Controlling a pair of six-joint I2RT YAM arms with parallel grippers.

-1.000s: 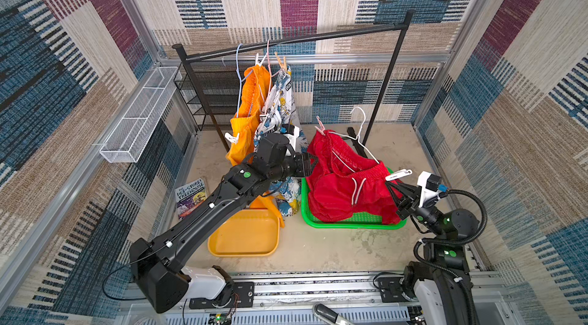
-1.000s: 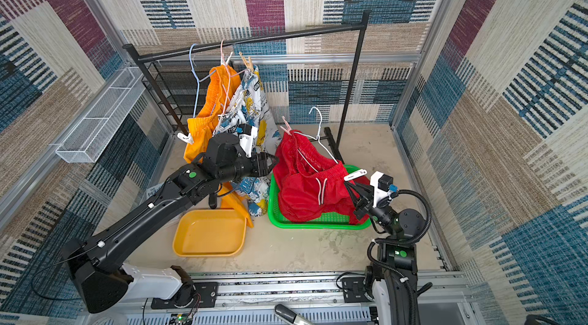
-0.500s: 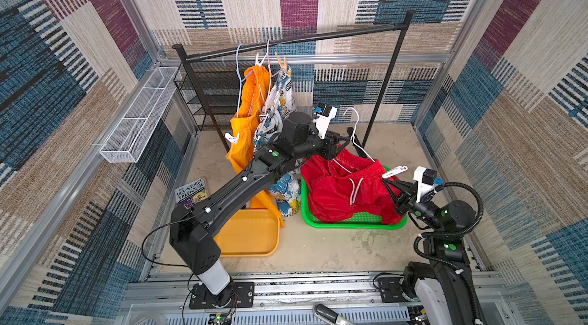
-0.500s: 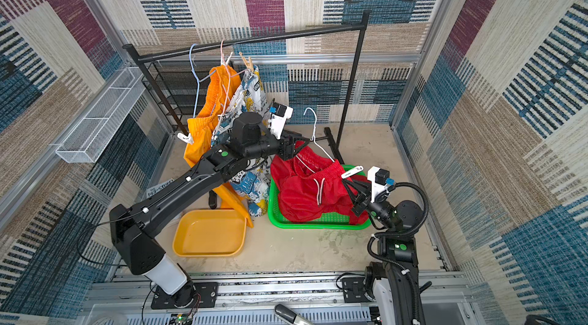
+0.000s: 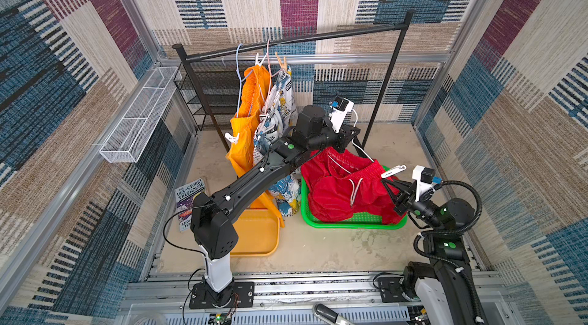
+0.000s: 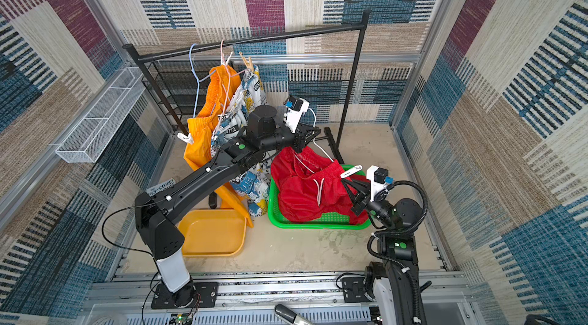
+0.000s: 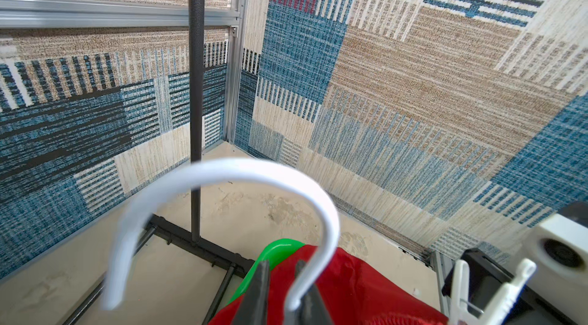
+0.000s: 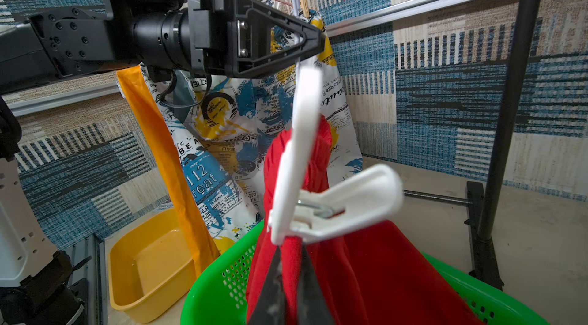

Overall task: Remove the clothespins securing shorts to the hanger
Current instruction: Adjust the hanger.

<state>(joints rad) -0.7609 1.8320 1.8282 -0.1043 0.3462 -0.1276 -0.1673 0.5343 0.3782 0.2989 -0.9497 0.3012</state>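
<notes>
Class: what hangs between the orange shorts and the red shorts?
The white printed shorts, between orange shorts and red shorts, clear in both top views.

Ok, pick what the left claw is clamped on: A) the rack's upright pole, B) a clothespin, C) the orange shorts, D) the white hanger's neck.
D: in the left wrist view the left claw is shut on the white hanger, with a finger on either side of the neck just below its hook.

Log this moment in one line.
left gripper shut on neck of white hanger | right gripper shut on red shorts next to white clothespin | clothespin not yet removed | shorts draped in green basket
</notes>
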